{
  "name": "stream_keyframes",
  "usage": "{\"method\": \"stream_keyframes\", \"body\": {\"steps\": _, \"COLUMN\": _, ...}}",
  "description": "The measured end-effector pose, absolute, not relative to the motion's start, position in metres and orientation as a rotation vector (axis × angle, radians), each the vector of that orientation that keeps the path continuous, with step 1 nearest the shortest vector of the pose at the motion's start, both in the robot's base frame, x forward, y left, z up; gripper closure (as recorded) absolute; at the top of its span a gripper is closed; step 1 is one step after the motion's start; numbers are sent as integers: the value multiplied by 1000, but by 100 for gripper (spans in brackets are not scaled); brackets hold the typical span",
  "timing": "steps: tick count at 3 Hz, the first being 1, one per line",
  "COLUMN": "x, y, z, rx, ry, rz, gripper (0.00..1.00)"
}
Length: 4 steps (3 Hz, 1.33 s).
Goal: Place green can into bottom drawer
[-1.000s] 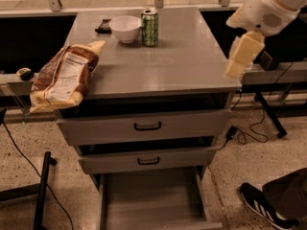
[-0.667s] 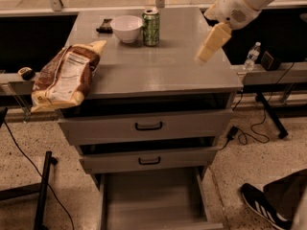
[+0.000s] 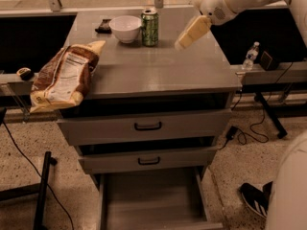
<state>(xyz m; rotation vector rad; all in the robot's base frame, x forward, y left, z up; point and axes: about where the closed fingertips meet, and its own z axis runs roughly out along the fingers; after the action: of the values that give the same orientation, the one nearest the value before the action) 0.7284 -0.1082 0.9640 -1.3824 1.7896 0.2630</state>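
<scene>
1. Since a second ago our arm has swung in from beyond the right edge of the bench (image 3: 158,73). The gripper (image 3: 185,38) now hangs over the back right part of the top, closer to the can than it was.
2. We cannot tell whether the gripper is spread or pressed together. It points down and to the left, above the bench surface.
3. Left of the gripper, at about its height in our view, the green can (image 3: 149,27) stands upright on the bench. It is near the gripper but apart from it, and it has not moved.
4. Farther left of the gripper, just beside the can, sits the white bowl (image 3: 124,28). A small dark object (image 3: 102,26) lies beyond the bowl.
5. Well to the gripper's left and nearer to us, the bread bag (image 3: 64,75) lies on the front left corner, hanging over the edge.
6. Far below the gripper, the bottom drawer (image 3: 153,202) is pulled out, its flat grey floor showing.
7. Between that drawer and the bench top are two upper drawers (image 3: 147,126) with black handles.
8. Right of the gripper and lower, a water bottle (image 3: 249,55) stands beside the bench.
</scene>
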Motion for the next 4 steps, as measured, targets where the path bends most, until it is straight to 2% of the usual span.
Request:
{"method": "stream_keyframes", "body": {"steps": 1, "x": 752, "y": -97, "z": 955, "rx": -1306, "ry": 1783, "rz": 250, "gripper": 0}}
{"method": "stream_keyframes", "body": {"steps": 2, "x": 802, "y": -81, "z": 951, "rx": -1179, "ry": 1708, "rz": 221, "gripper": 0}}
{"method": "stream_keyframes", "body": {"steps": 4, "x": 891, "y": -44, "z": 951, "rx": -877, "ry": 1524, "rz": 376, "gripper": 0}}
